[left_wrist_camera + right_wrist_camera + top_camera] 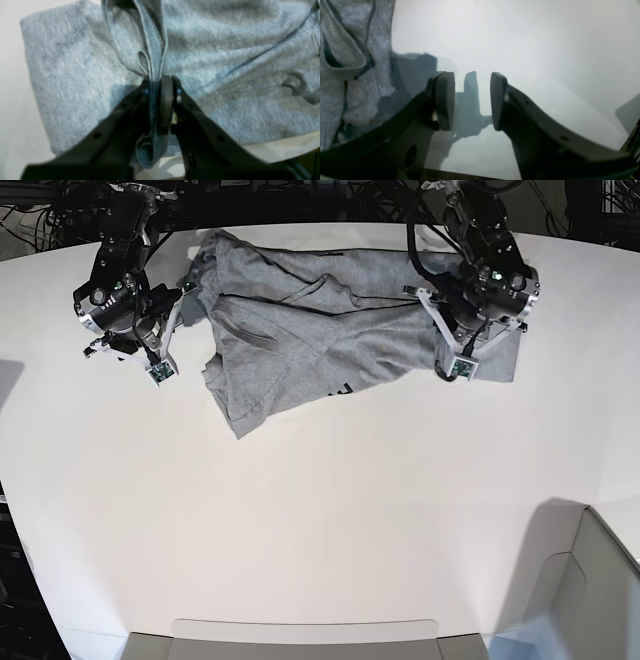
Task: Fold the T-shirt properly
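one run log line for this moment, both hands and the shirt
left hand: shut on T-shirt edge | right hand: open, empty, over bare table beside shirt | shirt: crumpled, unfolded

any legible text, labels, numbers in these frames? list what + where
None legible.
T-shirt: a sliver of black lettering peeks out at a fold near its lower edge in the base view, mostly hidden, unreadable.
Wrist views: only plain grey fabric, dark seams and the white table; no text.
Arms and tools: no readable markings.
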Controlling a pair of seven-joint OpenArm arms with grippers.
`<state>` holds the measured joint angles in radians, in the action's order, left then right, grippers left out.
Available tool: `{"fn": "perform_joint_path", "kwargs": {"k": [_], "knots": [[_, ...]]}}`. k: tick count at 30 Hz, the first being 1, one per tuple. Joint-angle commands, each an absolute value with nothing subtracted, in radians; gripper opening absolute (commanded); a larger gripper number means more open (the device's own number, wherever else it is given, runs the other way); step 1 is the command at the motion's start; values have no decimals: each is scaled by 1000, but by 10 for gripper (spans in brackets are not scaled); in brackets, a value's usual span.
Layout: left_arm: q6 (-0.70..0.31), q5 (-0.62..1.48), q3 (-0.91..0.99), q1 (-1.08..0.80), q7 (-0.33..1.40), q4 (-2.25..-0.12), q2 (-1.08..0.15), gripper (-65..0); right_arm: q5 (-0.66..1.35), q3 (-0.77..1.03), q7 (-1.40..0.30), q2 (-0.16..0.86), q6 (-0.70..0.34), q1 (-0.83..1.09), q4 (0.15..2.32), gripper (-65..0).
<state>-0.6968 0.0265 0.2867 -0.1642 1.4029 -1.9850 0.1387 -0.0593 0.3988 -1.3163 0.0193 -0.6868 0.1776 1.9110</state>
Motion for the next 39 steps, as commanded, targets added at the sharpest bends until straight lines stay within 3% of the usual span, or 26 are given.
{"fn": "perform_joint_path", "kwargs": {"k": [1,28,29,35,39], "knots": [[-698,35,283,-160,1396,-2002,139,-650,-64,392,-1310,25,-698,168,1928,-410],[-698,36,33,-177,1396,-2000,142,-650,-64,346,-1310,30,-698,168,1886,-410],[-698,36,38,-180,1396,-2000,140,-638,-64,346,-1310,30,-698,168,1886,-410],[-698,39,41,-197,1396,-2003,139,-381,-64,349,-1310,31,-698,168,1886,-410],[-698,51,33,-205,1396,-2005,142,-370,-64,348,-1310,31,-698,168,1886,-410]]}}
